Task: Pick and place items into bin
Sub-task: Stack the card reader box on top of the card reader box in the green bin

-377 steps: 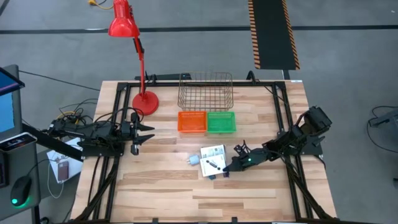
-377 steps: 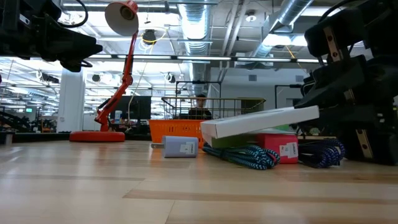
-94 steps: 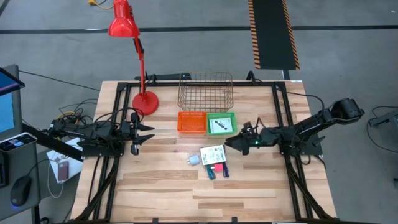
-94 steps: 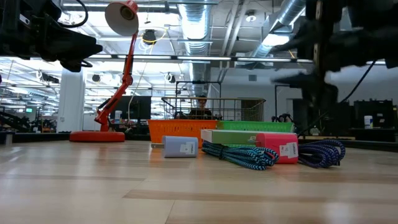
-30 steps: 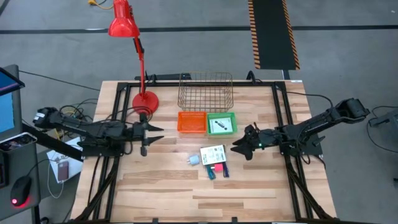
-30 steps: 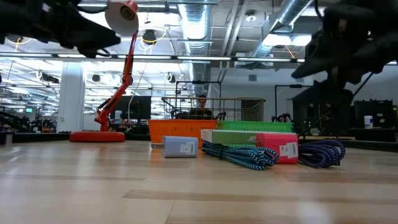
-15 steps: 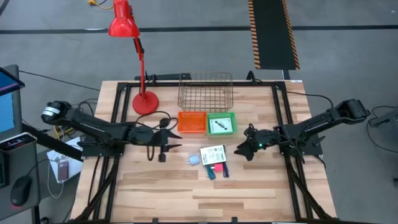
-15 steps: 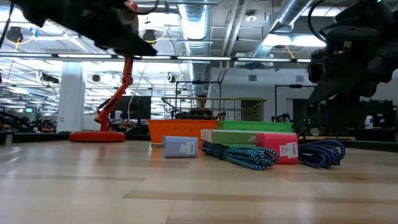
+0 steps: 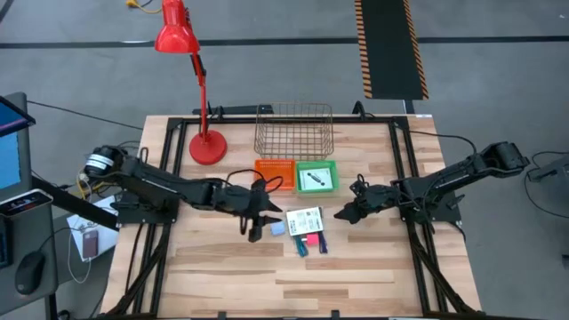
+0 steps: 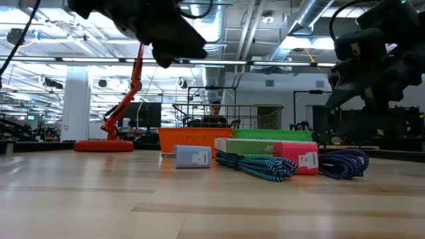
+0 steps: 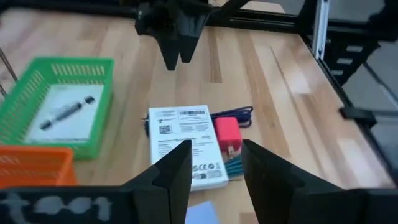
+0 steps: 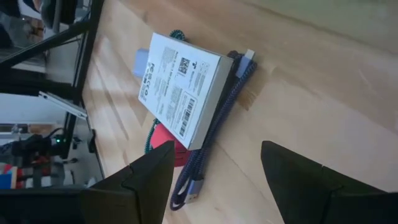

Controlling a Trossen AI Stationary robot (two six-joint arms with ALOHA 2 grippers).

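Since half a second ago, the left arm has stretched farther toward the middle of the table, and its left gripper (image 9: 255, 224) now hangs at the centre of the high view, just left of the pale blue lump (image 9: 276, 228). Its 2 fingers (image 11: 173, 171) stand partly apart with nothing between them. The right gripper (image 9: 343, 213) has barely shifted; it sits right of centre, near the pile of items, fingers (image 12: 140, 180) spread wide and empty.

1 white box with a black device pictured on it lies in the green bin (image 9: 317, 188), which stands next to the orange bin (image 9: 274, 172) in the upper middle of the table (image 9: 222, 276). A wire basket (image 9: 294, 130) stands behind both bins.

5 items remain on the wood, just below the bins. The white card pack (image 9: 303, 220) rests on top of a pink block (image 9: 310, 239) and 2 braided cords, 1 teal (image 10: 255, 166) and 1 dark blue (image 12: 219, 121). The pale blue lump lies just beside the pack's left edge.

A red lamp (image 9: 188, 62) stands at the upper left of the table.
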